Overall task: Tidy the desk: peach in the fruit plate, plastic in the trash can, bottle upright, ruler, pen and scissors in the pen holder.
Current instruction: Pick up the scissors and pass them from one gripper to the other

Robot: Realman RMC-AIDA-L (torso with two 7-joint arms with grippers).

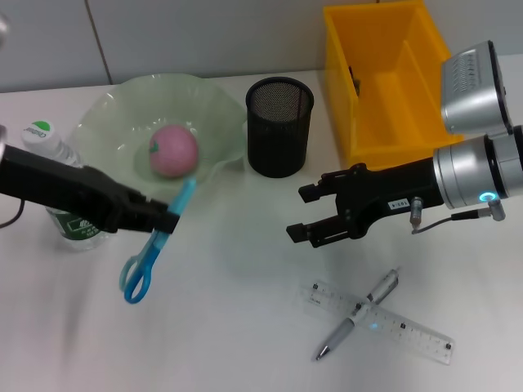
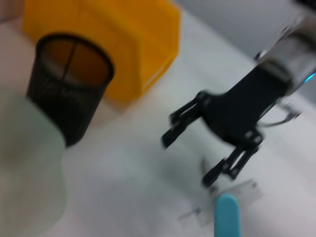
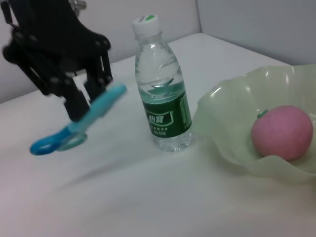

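left gripper (image 1: 167, 220) has the blue scissors (image 1: 154, 247) clamped, handles hanging below it, looks lifted; right gripper (image 1: 304, 214) spread wide nearby.

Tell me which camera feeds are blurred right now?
Left wrist view: smeared throughout, right gripper and pen holder soft-edged. Right wrist view: scissors and left gripper blurred, bottle and peach sharper. Head view: mostly sharp.

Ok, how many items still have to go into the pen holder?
3: the blue scissors held off the table by the left gripper; the pen lying across the clear ruler, below the open right gripper.
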